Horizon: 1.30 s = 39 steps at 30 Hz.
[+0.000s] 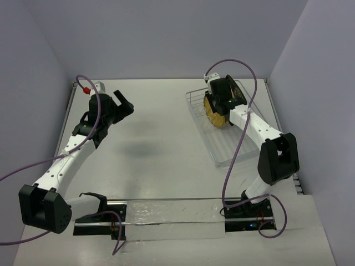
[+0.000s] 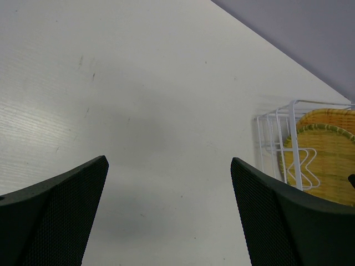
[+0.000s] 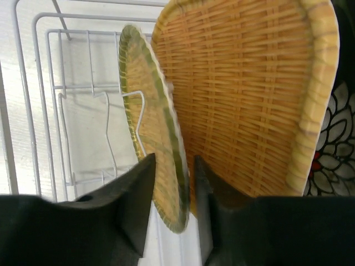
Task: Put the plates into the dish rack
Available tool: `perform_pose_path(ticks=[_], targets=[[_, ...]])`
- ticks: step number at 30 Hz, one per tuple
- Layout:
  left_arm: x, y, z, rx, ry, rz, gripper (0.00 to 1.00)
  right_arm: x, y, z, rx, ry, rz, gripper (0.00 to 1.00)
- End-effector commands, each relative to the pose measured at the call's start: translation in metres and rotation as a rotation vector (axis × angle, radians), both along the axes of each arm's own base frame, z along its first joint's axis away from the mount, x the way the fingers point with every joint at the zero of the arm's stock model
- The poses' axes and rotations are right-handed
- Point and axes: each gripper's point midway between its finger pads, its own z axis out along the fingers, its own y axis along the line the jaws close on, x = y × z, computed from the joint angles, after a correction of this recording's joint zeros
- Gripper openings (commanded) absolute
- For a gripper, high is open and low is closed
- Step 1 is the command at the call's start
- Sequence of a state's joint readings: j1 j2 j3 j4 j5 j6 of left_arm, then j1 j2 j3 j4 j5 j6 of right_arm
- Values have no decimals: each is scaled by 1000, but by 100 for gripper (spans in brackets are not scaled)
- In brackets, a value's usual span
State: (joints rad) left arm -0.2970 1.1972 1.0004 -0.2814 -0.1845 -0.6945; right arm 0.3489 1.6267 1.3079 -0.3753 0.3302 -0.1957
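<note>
The rim of the yellow-green plate (image 3: 145,111) runs down between the right fingers (image 3: 133,205), one finger on each face. They are partly open, only a little wider than the rim, and I cannot tell whether they are pressing on it. The plate stands on edge in the dish rack (image 3: 75,88), beside a bent wire tine.

It is round, with a woven straw look, a yellow centre and a green band along the edge.

Just to the far side of the right-hand finger stands the orange plate (image 3: 244,94), larger, rounded-square and woven-looking with a paler rim, also upright and close against the yellow-green one. Beyond it, at the edge of the view, shows part of the black plate (image 3: 335,149) with white and red flowers. The rack is silver wire on a clear tray, with open slots on the other side of the fingers.

The left fingers (image 2: 61,210) are spread wide and hold nothing, hanging above the bare white surface (image 2: 138,100), with the rack and its plates well off to their right.
</note>
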Motion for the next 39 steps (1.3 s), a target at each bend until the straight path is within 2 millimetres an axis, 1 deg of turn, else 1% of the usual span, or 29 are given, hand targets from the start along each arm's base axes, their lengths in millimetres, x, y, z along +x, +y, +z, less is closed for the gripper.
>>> perform_pose_path(ticks=[1,2,5,6,7,8,9,11,13,14,15,16,17,18,20,21,23,24,25,26,27,28,30,31,32,34,35,37,39], targets=[[4,-3,4,-4,-14,-25,99,12,4,13,22,-53,7,48],[4,-3,4,-6,-14,-26,99,12,3,16,20,-61,-1,53],[3,-4,4,-11,-17,-30,99,11,0,31,26,-90,-13,63],[3,-4,5,-13,-20,-31,99,9,-1,38,32,-106,-16,65],[2,-4,5,-20,-25,-34,99,7,-3,53,47,-139,-29,70],[2,-4,6,-21,-26,-34,99,4,-4,61,58,-154,-35,71],[1,-5,6,-27,-30,-36,99,0,-6,79,86,-194,-53,77],[0,-5,7,-32,-35,-34,99,-11,-11,106,136,-261,-91,90],[-2,-4,7,-34,-39,-31,99,-25,-18,132,193,-329,-130,97],[-3,-3,8,-34,-43,-29,99,-33,-21,145,221,-361,-140,100],[-4,-2,10,-36,-50,-27,99,-42,-25,154,246,-389,-158,100],[-5,-2,11,-38,-55,-25,99,-45,-28,153,247,-390,-168,100],[-6,0,12,-40,-58,-19,99,-57,-34,160,278,-417,-191,100],[-7,0,14,-43,-65,-17,99,-64,-40,164,316,-437,-228,100],[-11,3,18,-50,-81,-11,99,-86,-63,174,409,-496,-336,100],[-12,4,18,-52,-83,-6,99,-94,-71,162,422,-475,-369,100],[-16,5,17,-56,-85,1,99,-105,-83,155,481,-479,-427,100],[-16,5,15,-58,-78,4,99,-110,-92,149,474,-477,-452,100],[-19,6,14,-66,-75,10,99,-119,-106,149,492,-504,-506,100],[-22,8,12,-74,-67,25,99,-129,-118,138,500,-516,-580,100],[-26,11,8,-75,-62,36,99,-133,-127,124,497,-506,-627,100],[-29,12,6,-79,-59,45,99,-138,-132,115,510,-504,-661,100],[-35,15,2,-84,-55,53,99,-146,-135,106,553,-513,-697,100],[-39,16,1,-86,-55,58,99,-148,-134,98,551,-500,-698,100],[-39,16,1,-89,-55,59,99,-150,-135,100,556,-509,-696,100],[-45,18,0,-94,-54,65,99,-155,-132,98,567,-507,-674,100],[-47,19,1,-99,-55,69,99,-157,-132,94,568,-506,-681,100],[-55,21,-3,-106,-46,71,99,-166,-136,94,580,-536,-700,100],[-61,24,-7,-116,-41,86,99,-171,-139,89,578,-543,-714,100]])
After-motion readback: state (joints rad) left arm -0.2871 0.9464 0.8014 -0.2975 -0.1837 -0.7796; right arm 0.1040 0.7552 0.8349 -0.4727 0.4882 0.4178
